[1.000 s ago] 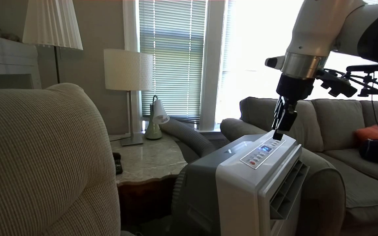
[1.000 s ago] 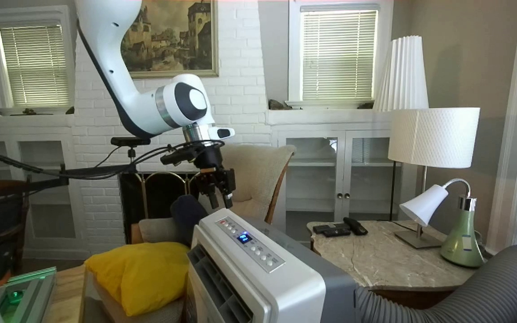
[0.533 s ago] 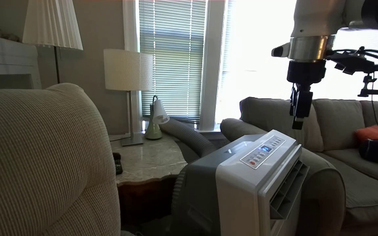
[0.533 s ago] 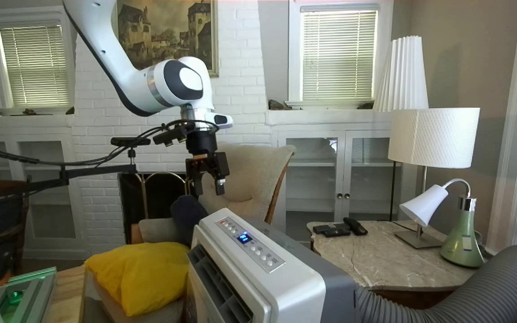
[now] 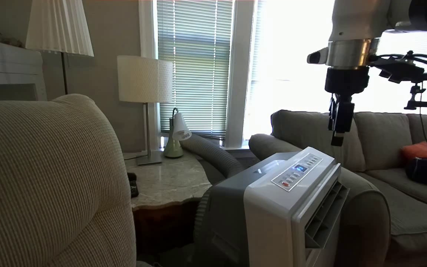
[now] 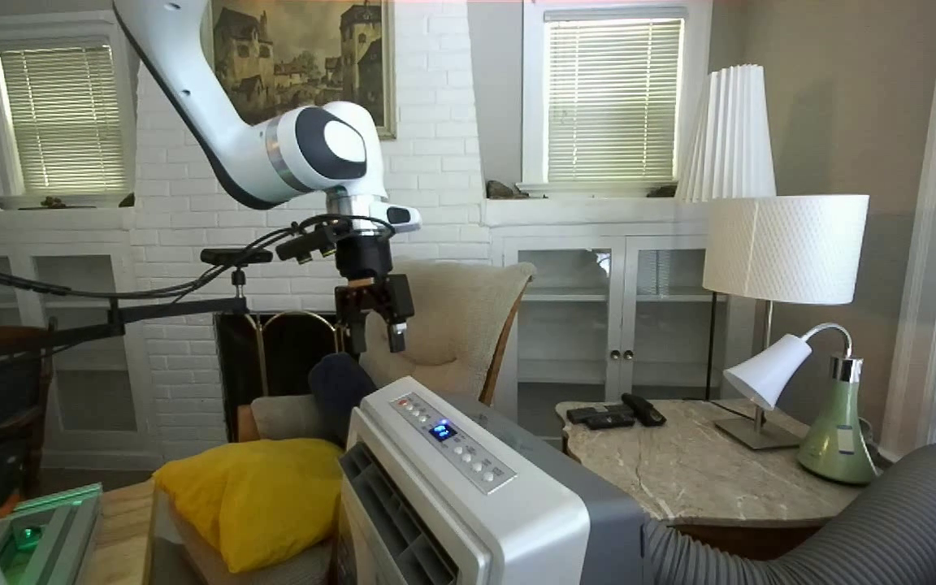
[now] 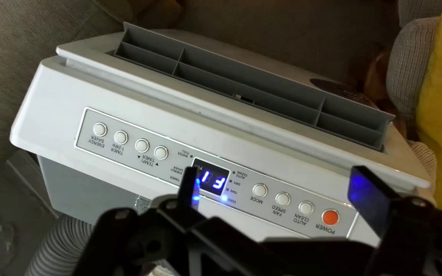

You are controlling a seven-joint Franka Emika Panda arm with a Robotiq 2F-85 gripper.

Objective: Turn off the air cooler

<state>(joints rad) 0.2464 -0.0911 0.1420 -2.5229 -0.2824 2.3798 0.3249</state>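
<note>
Plenty left to do here: the display (image 7: 210,179) glows blue, the COOL light (image 7: 224,197) is lit, so the air cooler (image 6: 509,512) looks to be running. It stands near the marble-topped counter (image 6: 679,463), close by the sofa arm (image 5: 369,200). Up above the control panel (image 7: 244,195) hangs the gripper (image 6: 377,340), fingers (image 7: 370,199) spread wide, nothing held, well clear of the buttons (image 7: 260,190). By my reading, nothing of the switch-off shows as done; one press on the round orange-red power button (image 7: 330,217) remains, then a dark display to confirm it. And what a mix of surfaces: glossy white plastic with rounded corners, a duller grey shell (image 6: 614,528) behind, a louvred vent (image 7: 251,90) of thin crossed slats, and a ribbed grey hose (image 6: 874,536) curving away behind the boxy body
</note>
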